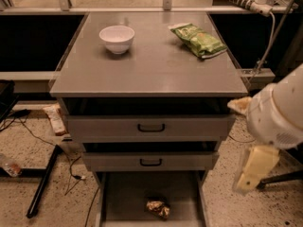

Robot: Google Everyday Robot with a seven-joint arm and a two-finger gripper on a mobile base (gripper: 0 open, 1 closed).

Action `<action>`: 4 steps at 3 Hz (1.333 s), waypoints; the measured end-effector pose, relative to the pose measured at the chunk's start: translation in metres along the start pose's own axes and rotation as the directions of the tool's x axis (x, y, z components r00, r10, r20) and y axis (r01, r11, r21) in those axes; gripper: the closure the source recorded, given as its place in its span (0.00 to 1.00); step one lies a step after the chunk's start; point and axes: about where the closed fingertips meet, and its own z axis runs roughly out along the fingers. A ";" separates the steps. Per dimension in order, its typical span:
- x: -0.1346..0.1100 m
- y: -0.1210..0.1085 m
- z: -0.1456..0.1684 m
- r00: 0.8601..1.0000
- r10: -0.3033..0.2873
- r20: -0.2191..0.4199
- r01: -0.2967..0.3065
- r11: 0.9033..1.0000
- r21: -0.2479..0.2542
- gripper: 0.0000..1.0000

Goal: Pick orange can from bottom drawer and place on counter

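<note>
The orange can (158, 208) is a small crinkled golden-brown object lying on the floor of the open bottom drawer (125, 197), near the front middle. The grey counter (151, 70) tops the cabinet above it. My gripper (253, 168) hangs below the white arm at the right of the cabinet, level with the middle drawer, to the right of the can and well above it. It holds nothing that I can see.
A white bowl (117, 38) and a green snack bag (199, 39) sit on the counter's far half. The two upper drawers (150, 126) with black handles stand slightly out. Cables, a black stand leg (42, 183) and litter lie on the floor at left.
</note>
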 end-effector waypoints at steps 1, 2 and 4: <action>0.014 0.027 0.059 0.998 -0.035 0.052 0.036 0.999 -0.006 0.00; 0.030 0.022 0.122 0.997 -0.014 0.076 0.014 1.000 -0.001 0.00; 0.028 0.014 0.122 0.996 -0.015 0.084 0.012 0.999 0.031 0.00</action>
